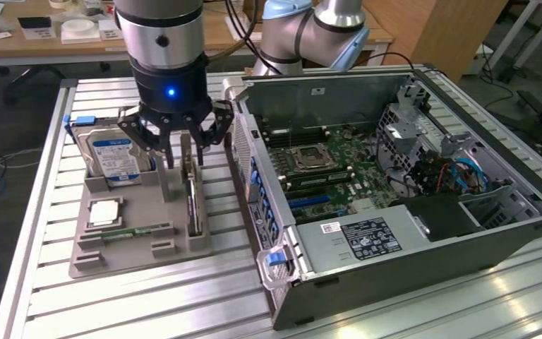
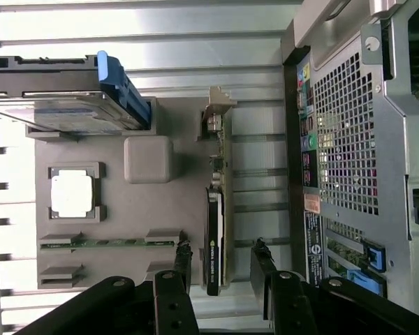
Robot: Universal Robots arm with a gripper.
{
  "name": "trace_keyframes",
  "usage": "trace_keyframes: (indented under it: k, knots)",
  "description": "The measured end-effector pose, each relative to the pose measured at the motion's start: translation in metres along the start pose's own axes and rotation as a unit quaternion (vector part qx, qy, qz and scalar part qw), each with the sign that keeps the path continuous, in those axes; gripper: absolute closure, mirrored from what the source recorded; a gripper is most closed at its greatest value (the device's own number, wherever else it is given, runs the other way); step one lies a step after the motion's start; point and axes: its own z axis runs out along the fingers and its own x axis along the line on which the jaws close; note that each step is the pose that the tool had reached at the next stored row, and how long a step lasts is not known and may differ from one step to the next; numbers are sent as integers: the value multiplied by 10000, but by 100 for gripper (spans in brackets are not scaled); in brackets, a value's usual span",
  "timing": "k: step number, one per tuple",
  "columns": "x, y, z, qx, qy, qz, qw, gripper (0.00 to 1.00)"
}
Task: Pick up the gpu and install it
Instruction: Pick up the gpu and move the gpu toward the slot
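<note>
Gripper: The gripper (image 2: 222, 248) hangs right over the gray tray (image 2: 160, 209). Its two fingers (image 2: 184, 255) are wide apart, one on each side of the gpu (image 2: 214, 230). It has hold of nothing.
Gap: I can see a bit of space between each finger and the card, so they are not touching it.
Gpu: It stands up on its thin edge in a slot of the tray, on the side nearest the computer case (image 2: 342, 139). It is not in the case yet.
Other things: A hard drive (image 1: 116, 152) with a blue label stands in the tray too, on the side away from the case. A small green memory stick (image 1: 125, 232) stands on its long edge near it.
Step in hand: I think the arm is getting ready to grab the card.
How to do it well: I think the fingers should press on the two flat faces, both at the same time, so the card is not pushed over. The squeeze should be soft, because the card is thin.
Watch out: The fingers look nearer the dark end than the middle, so the card might tip when held.
</note>
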Motion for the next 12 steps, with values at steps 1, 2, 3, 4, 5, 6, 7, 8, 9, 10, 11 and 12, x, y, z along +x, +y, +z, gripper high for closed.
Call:
trace_keyframes:
  k: [1,2,3,4,5,6,7,8,9,10,11,12]
  knots:
    - [0,-2,17,1,0,0,10000,53]
    - [1,-3,37,1,0,0,10000,53]
    - [1,-5,55,1,0,0,10000,53]
    - [2,-7,72,1,1,0,10000,53]
    - [2,-8,90,1,1,0,10000,53]
    - [2,-10,109,1,0,0,10000,53]
    - [3,-11,127,1,0,0,10000,53]
    - [3,-13,145,1,0,0,10000,53]
    - [3,-14,164,1,0,0,10000,53]
    - [4,-15,180,1,0,0,10000,53]
    - [4,-17,192,1,0,0,10000,53]
    - [4,-17,195,1,1,0,10000,53]
